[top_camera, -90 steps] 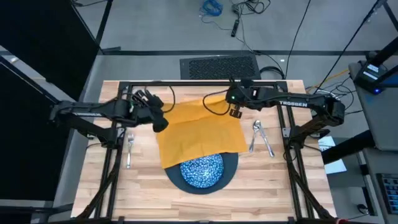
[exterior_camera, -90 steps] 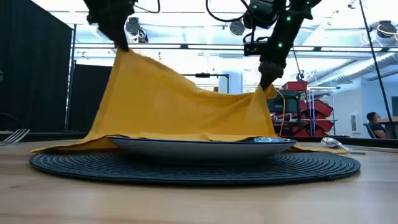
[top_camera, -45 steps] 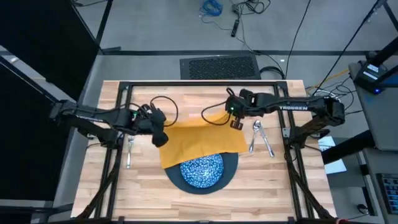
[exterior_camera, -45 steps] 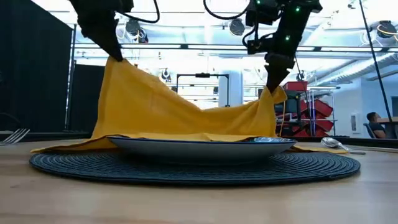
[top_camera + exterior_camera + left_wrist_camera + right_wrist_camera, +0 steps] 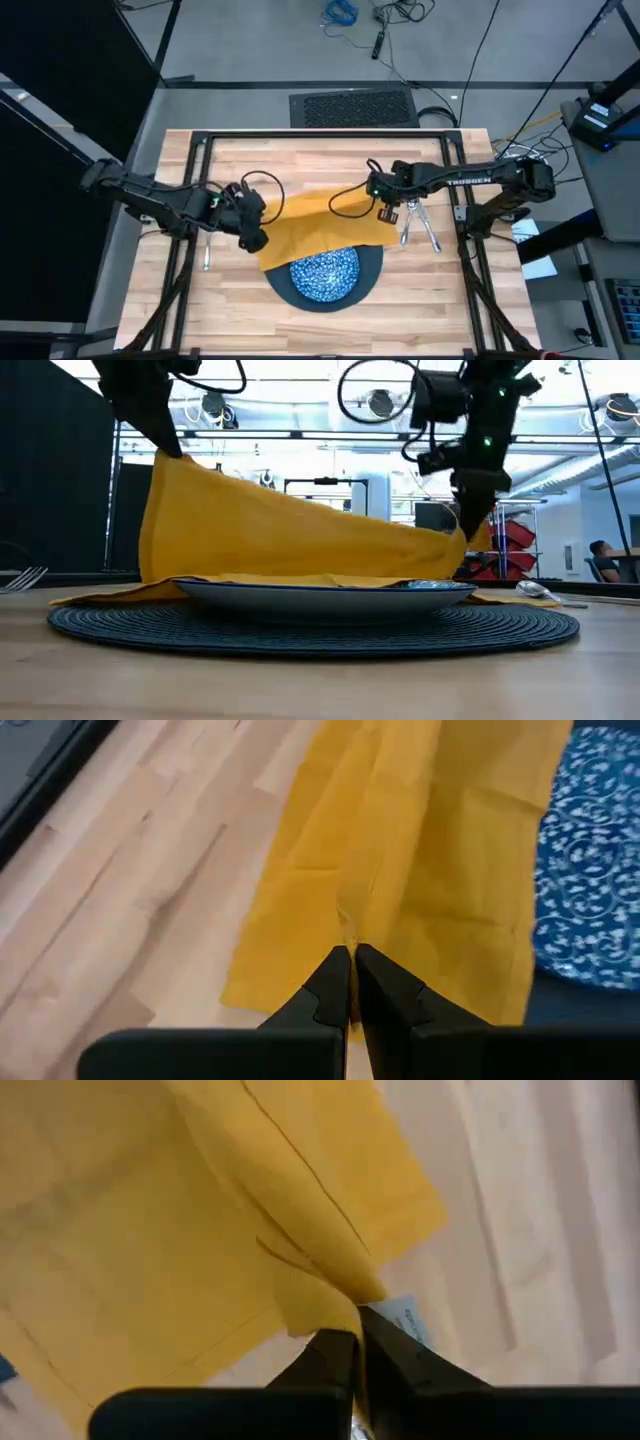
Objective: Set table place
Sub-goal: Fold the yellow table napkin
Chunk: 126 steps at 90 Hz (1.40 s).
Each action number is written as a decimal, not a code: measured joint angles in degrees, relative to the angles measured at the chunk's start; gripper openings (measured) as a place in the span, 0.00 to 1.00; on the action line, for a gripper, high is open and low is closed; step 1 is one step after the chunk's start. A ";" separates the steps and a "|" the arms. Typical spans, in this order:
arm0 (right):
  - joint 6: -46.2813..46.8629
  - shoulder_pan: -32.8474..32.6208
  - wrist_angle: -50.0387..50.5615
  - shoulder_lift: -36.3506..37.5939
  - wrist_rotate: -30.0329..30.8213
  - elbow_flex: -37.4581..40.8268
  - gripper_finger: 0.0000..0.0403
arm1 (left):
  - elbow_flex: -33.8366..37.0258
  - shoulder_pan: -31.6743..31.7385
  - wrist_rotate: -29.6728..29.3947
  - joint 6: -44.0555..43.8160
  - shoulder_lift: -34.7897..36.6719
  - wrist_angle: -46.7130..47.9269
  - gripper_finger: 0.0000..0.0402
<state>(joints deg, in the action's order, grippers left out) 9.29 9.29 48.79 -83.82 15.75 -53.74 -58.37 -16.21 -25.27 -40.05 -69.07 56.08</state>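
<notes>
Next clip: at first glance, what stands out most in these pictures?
The mustard-yellow napkin stands out most, held up off the table like a tent at mid-table, pinched at one corner by the left gripper and at another by the right gripper. Its near edge drapes over the blue-and-white speckled dish on the dark placemat. A spoon and knife lie right of it.

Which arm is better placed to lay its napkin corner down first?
Right. The right end effector holds its corner of the napkin low, near the plate; the left end effector holds its corner much higher.
</notes>
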 joint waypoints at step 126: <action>-7.01 -1.95 -4.89 0.01 3.51 1.93 0.53 | 0.02 -3.45 4.06 1.52 -12.10 -3.68 0.00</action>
<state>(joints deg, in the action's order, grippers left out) 2.28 7.34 43.90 -83.81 19.27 -51.81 -58.35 -19.66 -21.21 -38.52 -81.17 52.40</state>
